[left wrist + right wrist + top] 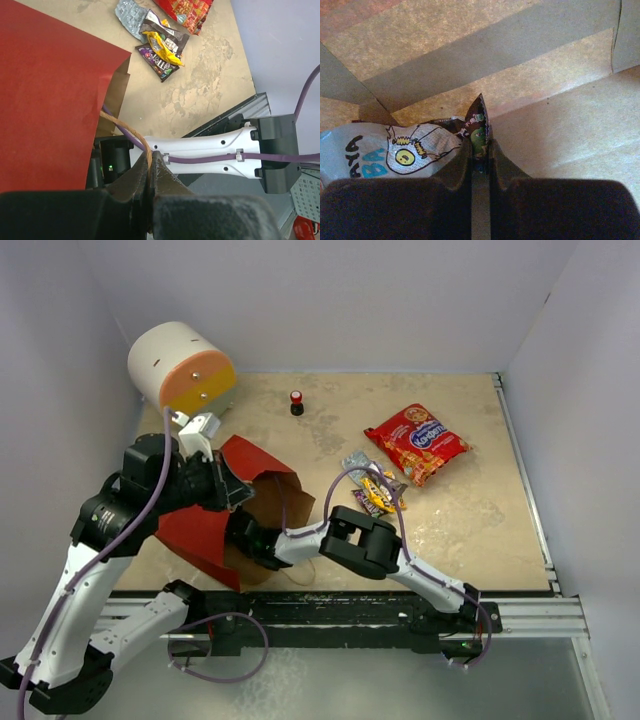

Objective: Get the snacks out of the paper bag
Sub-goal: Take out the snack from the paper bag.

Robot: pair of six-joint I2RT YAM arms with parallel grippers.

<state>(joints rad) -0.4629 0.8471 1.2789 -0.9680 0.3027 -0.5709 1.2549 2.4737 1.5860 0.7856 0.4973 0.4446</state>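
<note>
The red paper bag lies on its side, its brown mouth facing right. My left gripper is shut on its twine handle and holds the mouth up. My right gripper is deep inside the bag, shut on a dark brown candy packet with a green figure. A white packet with a yellow face lies beside it on the kraft floor. Outside, the red chip bag and several small candy packets lie on the table; the packets also show in the left wrist view.
A white cylinder with an orange face stands at the back left. A tiny red-and-black knob stands at the back middle. My right arm stretches from the front rail into the bag mouth. White walls close in the left, back and right sides.
</note>
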